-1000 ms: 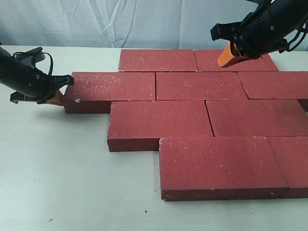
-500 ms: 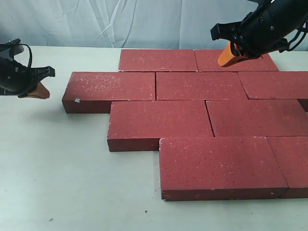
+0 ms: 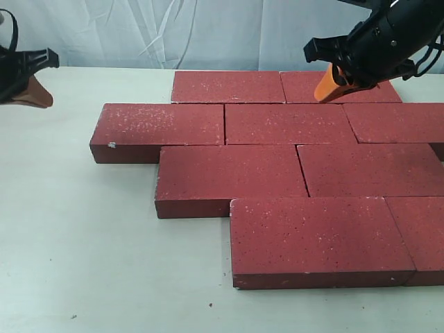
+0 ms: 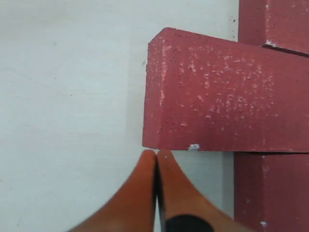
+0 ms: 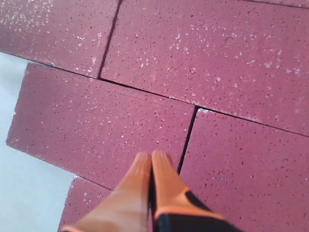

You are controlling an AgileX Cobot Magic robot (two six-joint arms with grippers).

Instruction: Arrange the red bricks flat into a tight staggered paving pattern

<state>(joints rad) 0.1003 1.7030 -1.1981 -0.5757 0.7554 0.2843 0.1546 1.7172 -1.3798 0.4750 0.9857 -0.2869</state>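
Several red bricks [image 3: 288, 163] lie flat on the white table in staggered rows, edges close together. The leftmost brick [image 3: 159, 128] of the second row juts out to the left; the left wrist view shows its end [image 4: 212, 96]. My left gripper [image 3: 38, 97] hovers at the far left, well clear of that brick, its orange fingers [image 4: 140, 193] pressed together and holding nothing. My right gripper [image 3: 325, 89] hangs over the back row at the upper right, also shut and empty, above a seam between bricks [image 5: 186, 137].
The white table [image 3: 76, 243] is bare to the left and along the front. A pale cloth backdrop [image 3: 173, 31] hangs behind the table. Bricks run past the right edge of the exterior view.
My left gripper has pulled back from the end of the second-row brick, moving left and up toward the view's edge. The right gripper has held still, and no brick has shifted.
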